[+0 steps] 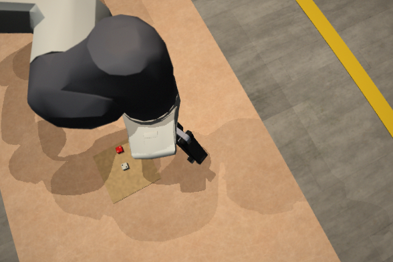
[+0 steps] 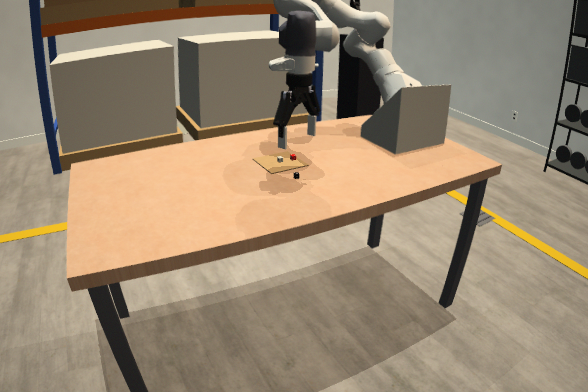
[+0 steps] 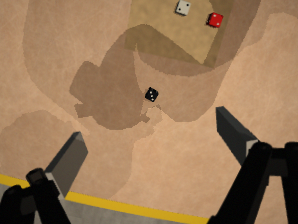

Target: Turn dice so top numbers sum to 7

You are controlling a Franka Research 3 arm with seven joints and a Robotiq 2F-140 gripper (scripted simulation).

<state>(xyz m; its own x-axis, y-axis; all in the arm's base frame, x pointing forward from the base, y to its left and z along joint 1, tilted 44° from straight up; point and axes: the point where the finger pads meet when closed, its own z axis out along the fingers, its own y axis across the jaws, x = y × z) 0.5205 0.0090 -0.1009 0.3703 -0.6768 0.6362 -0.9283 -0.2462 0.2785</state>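
The tan mat (image 1: 117, 190) (image 2: 270, 165) (image 3: 155, 15) lies flat on the table. A white die (image 1: 124, 166) (image 2: 280, 159) (image 3: 183, 7) sits on it, apparently with two pips on top. A red die (image 1: 119, 149) (image 2: 293, 157) (image 3: 215, 20) sits near one edge of the mat; its top seems to show two pips. A black die (image 2: 296, 175) (image 3: 151, 94) lies on the table off the mat, apparently with three pips on top; the top view does not show it. My gripper (image 2: 297, 141) (image 3: 148, 131) is wide open and empty, above the table. The black die is ahead of the fingertips in the wrist view.
The wooden table (image 1: 234, 234) (image 2: 175, 220) (image 3: 170, 160) carries the grey robot base block (image 2: 422, 120) at its far right in the exterior view. The arm covers part of the mat in the top view. Large boxes (image 2: 115, 100) stand behind the table.
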